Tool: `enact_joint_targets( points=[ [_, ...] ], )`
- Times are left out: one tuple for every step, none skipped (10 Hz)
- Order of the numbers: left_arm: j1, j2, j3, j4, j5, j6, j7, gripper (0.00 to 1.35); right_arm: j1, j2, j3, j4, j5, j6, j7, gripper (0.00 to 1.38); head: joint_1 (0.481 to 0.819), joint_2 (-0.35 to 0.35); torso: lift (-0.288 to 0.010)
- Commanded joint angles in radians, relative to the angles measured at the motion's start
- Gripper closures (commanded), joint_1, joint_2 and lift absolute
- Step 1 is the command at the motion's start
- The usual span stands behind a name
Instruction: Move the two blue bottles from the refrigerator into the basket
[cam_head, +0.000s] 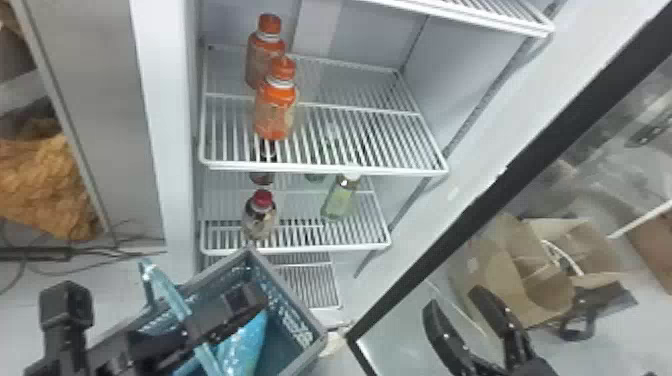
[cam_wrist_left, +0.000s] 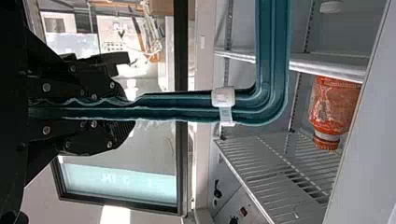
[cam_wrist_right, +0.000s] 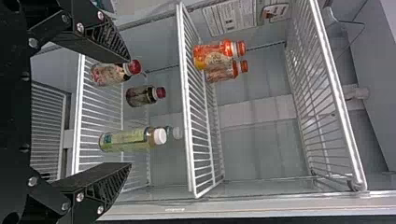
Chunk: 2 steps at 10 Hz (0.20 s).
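While the left claw (cam_head: 245, 302) clenches the teal handle (cam_wrist_left: 275, 60), the right claw (cam_head: 457, 300) is spread and empty. A partly hidden blue thing (cam_head: 250, 345), perhaps a bottle, lies in the basket (cam_head: 287, 291). Beyond, the refrigerator (cam_head: 165, 125) holds red-capped bottles (cam_head: 259, 220), a green bottle (cam_head: 340, 202) and, one shelf (cam_head: 325, 170) higher, orange bottles (cam_head: 276, 112).

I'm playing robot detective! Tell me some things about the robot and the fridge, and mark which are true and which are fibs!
1. The left pincer grips the basket handle. True.
2. The right pincer holds a bottle. False: it is open, with nothing in it.
3. Two orange bottles share a shelf. True.
4. The basket is on the top shelf. False: the basket is in front of the fridge.
5. Something blue is in the basket. True.
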Motion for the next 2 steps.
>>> enact_joint_targets(
  points=[
    [0.0,0.0,0.0,0.0,-0.002,0.002,0.0,1.2,-0.004,-0.003,0.0,0.009,-0.005,0.0,0.0,0.28,0.695,-0.35,-0.01],
    [0.003,0.002,0.0,0.0,-0.002,0.004,0.0,1.2,-0.004,-0.003,0.0,0.009,-0.007,0.0,0.0,0.28,0.695,-0.35,-0.01]
  ],
)
